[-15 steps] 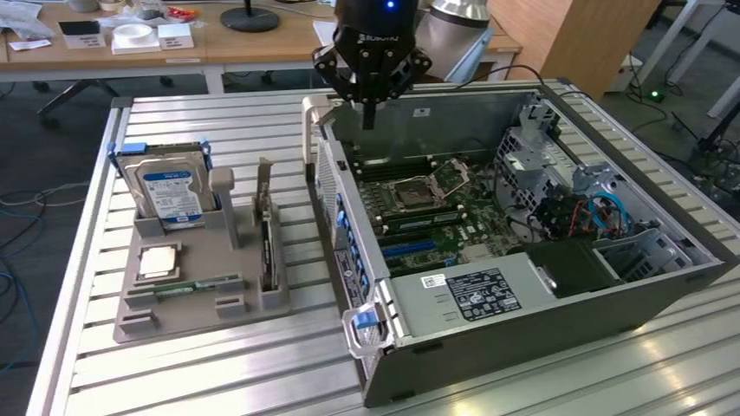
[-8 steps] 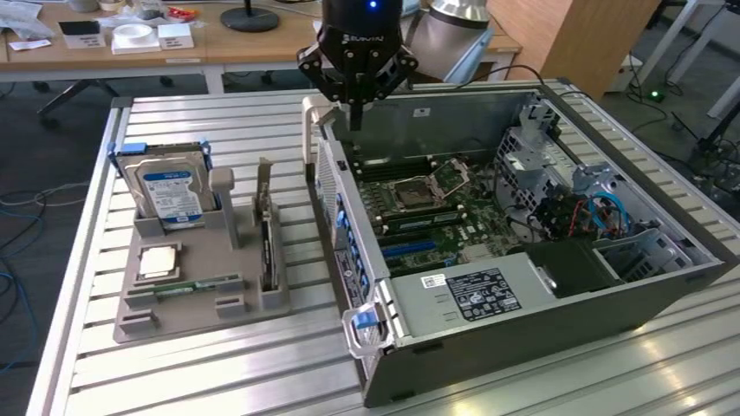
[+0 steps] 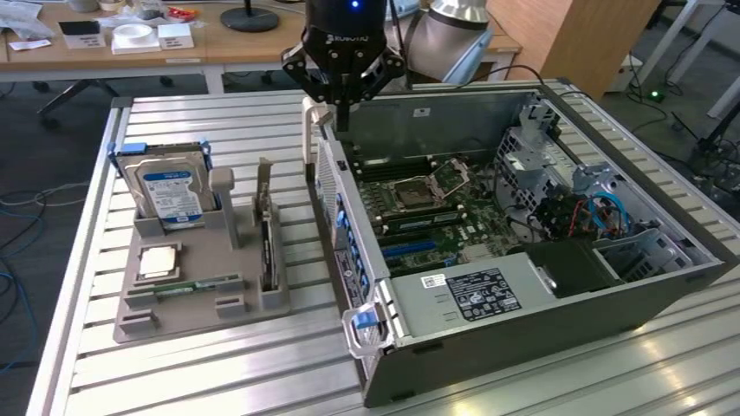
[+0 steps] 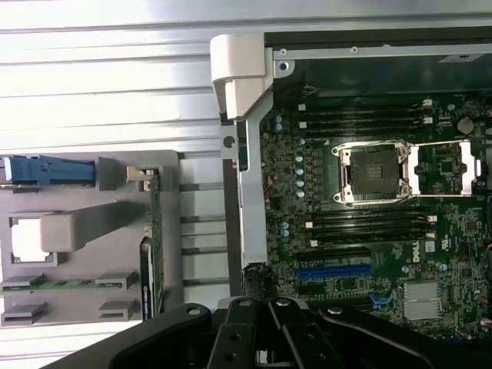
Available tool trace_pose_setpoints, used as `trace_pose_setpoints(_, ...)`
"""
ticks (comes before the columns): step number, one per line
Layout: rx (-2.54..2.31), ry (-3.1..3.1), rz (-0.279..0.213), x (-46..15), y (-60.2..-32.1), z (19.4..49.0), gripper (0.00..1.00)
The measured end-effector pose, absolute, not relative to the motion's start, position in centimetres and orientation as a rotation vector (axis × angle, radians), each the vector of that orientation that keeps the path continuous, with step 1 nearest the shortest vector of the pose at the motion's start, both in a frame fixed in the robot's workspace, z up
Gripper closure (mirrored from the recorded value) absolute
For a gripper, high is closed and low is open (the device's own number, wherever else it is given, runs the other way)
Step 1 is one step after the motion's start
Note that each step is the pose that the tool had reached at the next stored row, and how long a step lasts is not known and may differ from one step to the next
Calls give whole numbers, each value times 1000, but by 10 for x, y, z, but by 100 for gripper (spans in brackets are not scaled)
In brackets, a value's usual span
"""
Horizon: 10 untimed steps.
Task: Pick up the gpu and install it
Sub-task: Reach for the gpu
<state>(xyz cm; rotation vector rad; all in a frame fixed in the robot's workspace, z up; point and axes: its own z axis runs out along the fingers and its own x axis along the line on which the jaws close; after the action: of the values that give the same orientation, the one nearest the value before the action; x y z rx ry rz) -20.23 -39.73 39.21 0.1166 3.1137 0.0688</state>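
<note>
**Gpu in its holder, gripper empty over the case**

The gripper hangs above the far edge of the open case, close to the corner nearest the holder. Its fingers are drawn together at the tips with nothing between them, and they touch nothing. In the wrist view the black finger linkages converge over the case's side wall, with the motherboard on one side and the slatted table on the other.

The gpu stands on its long edge in a slot of the grey holder, on the side of the holder that faces the case. It is on the exterior view's left of the case, with a strip of bare table between holder and case wall. It is well apart from the gripper. From the wrist it shows as a thin green edge running along the holder's rim.

The holder also carries a hard drive with a blue-white label, upright at its far end. A square chip lies flat in front of the drive, and a narrow memory stick lies nearer the front.

The case lies on its side with the panel off. On the motherboard the socket is open, with memory slots on either side of it. A blue slot sits nearer the power supply, and no card stands in it.
</note>
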Motion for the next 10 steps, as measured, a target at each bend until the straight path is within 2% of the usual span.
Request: trace_pose_setpoints(10, 117, 3114, 69, -218, -397, 392, 89)
